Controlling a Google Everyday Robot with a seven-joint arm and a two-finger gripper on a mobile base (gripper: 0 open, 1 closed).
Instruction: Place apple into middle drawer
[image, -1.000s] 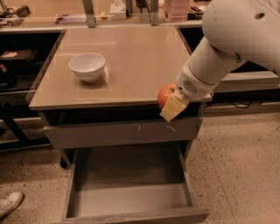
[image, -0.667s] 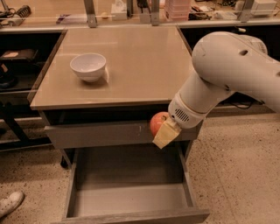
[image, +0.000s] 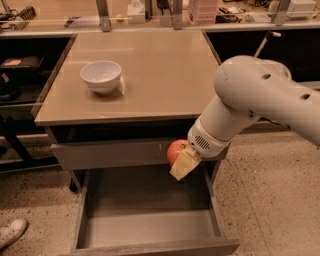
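The red-orange apple (image: 175, 150) is held in my gripper (image: 181, 161), whose pale yellow fingers (image: 184, 165) close around it. The apple hangs in front of the closed top drawer front, above the right rear part of the open middle drawer (image: 150, 227). That drawer is pulled out, a shallow grey wood-grain box with a bare floor. My white arm (image: 250, 105) reaches in from the right.
A white bowl (image: 101, 76) stands on the tan tabletop (image: 160, 75) at the left. The grey top drawer front (image: 110, 154) is shut. Dark shelving stands left and right. A white shoe (image: 11, 233) shows at the lower left floor.
My gripper has carried the apple down and to the left, from the table's front right edge to in front of the top drawer, over the open drawer.
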